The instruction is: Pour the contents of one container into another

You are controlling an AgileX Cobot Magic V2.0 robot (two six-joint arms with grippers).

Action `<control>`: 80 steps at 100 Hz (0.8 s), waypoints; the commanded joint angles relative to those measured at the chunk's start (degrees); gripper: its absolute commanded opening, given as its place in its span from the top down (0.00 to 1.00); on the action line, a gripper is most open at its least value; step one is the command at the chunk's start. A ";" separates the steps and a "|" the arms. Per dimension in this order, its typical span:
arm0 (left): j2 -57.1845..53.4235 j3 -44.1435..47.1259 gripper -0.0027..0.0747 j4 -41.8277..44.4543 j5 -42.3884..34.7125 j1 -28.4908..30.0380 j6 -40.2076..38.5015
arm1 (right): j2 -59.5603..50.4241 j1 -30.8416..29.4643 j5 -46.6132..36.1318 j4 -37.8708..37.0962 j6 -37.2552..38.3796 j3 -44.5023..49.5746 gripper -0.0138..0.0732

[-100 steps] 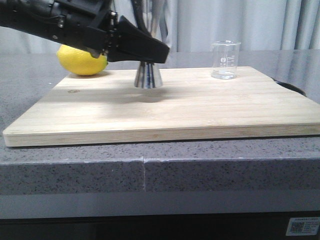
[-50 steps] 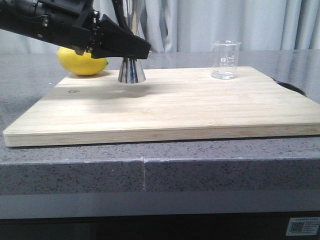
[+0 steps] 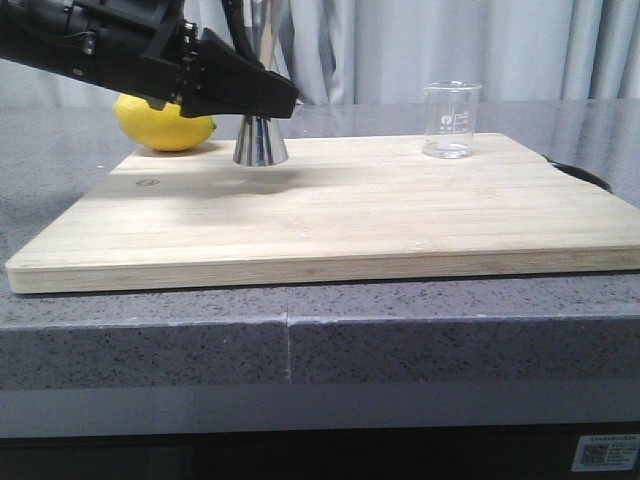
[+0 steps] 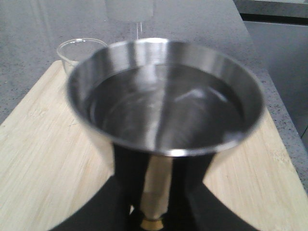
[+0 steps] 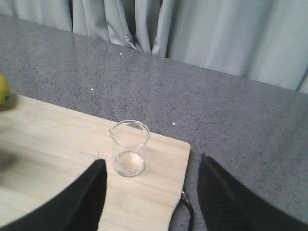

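Board [image 3: 350,215]: jigger [image 3: 260,140] in left claw [image 3: 275,100].

My left arm [image 3: 90,45] is matte black, blocky, with small screws and ribbed housing near the wrist; its gripper [image 3: 262,98] tapers into broad, wedge-shaped black fingers [image 3: 255,88]; on the right gripper [image 5: 151,192] I see only two dark, tapered fingers [image 5: 84,197], unmarked
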 commanded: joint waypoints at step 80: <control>-2.73 -1.70 0.98 -4.68 5.58 1.24 1.04 | -1.04 -0.11 -3.87 0.60 -0.13 -1.49 0.41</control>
